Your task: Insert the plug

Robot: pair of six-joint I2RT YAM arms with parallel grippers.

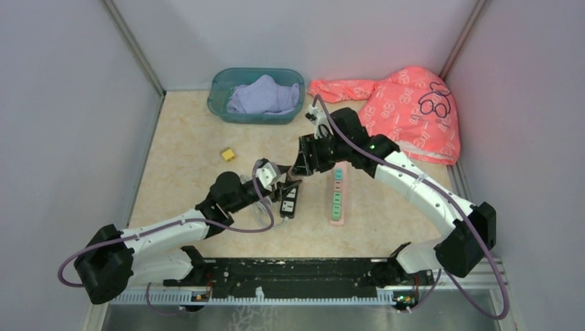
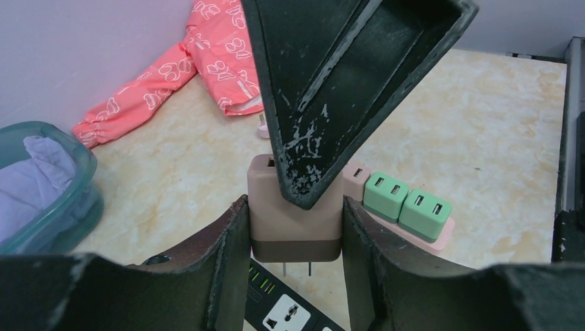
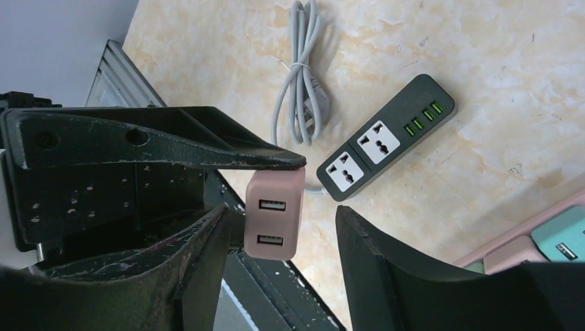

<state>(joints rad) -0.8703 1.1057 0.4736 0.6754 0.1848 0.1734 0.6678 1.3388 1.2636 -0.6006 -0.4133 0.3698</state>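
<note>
The two arms meet over the middle of the marble-patterned table (image 1: 186, 148). The left gripper (image 2: 293, 205) has the plug (image 2: 295, 222), a dusty-pink charger block with a darker band at its base, pinched between its two fingers (image 2: 231, 255), one pressed on each side. From the left wrist view the block's two metal prongs point down and hang in the air above the black power strip (image 2: 286, 318), well clear of it and not in a socket.

The right gripper (image 3: 281, 211) comes in from the other side with its jaws standing wide. The plug sits between them, close against one finger, with a clear gap to the other, so that hand is not clamping it. From there I can see the two USB ports on the plug's face, and the tip of a left finger lying along its top edge.

The black strip lies flat on the table with two universal sockets facing up and a row of green ports at one end; a bundled grey cable (image 3: 301, 76) lies near it. Just to the right, a pink power strip (image 1: 338, 196) with green and pink adapters plugged in lies alongside it.

At the back stand a teal basin (image 1: 219, 84) holding a lilac cloth (image 1: 265, 95), a coral garment (image 1: 407, 110) in the corner, and a small yellow block (image 1: 227, 154) on its own
</note>
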